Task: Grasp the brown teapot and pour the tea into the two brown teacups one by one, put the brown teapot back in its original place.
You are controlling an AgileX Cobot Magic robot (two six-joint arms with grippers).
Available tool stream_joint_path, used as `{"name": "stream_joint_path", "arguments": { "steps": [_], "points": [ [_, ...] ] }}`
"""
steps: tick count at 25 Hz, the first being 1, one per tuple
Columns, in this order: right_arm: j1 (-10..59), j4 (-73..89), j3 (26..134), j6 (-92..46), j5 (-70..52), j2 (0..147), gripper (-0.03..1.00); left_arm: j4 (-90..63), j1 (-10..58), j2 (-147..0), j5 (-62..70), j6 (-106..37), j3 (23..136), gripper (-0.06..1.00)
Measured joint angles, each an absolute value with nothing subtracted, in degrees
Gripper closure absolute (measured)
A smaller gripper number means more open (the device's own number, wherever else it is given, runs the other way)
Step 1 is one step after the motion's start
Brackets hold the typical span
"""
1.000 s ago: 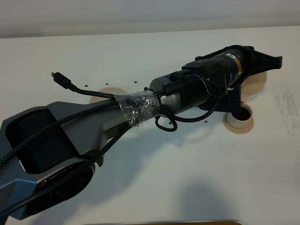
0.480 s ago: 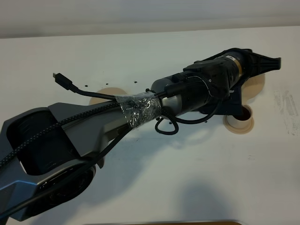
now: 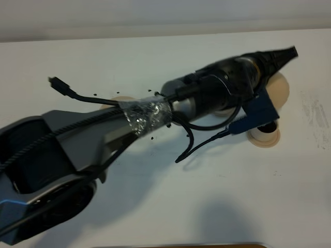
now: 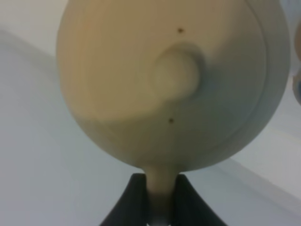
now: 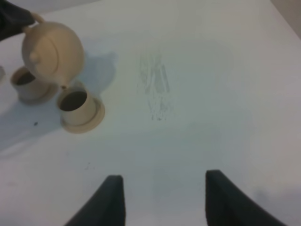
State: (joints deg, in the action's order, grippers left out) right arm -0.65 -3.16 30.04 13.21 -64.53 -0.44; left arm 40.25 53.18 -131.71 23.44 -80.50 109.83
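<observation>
Teapot (image 5: pixel 51 47) tipped, spout down over near teacup (image 5: pixel 75 104).

Probably a lab: bare white table (image 3: pixel 217 196) under a taped-cable robot arm (image 3: pixel 150 113).

We see a white table (image 5: pixel 202 94) with faint grey scuff marks (image 5: pixel 155 89) near its middle. Beside the scuffs, two tan teacups stand close together, each on its own small saucer: the nearer cup (image 5: pixel 75 104) closest to the scuffs, the farther cup (image 5: pixel 26 82) just beyond it.
</observation>
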Motion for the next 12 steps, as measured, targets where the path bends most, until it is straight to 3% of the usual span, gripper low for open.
{"name": "stream_joint_path", "arguments": {
  "steps": [12],
  "points": [
    [-0.7,-3.2,30.0,13.2,-64.5,-0.4,0.56,23.2,50.1,-125.0,41.3,-66.7,109.8,0.86]
  ]
}}
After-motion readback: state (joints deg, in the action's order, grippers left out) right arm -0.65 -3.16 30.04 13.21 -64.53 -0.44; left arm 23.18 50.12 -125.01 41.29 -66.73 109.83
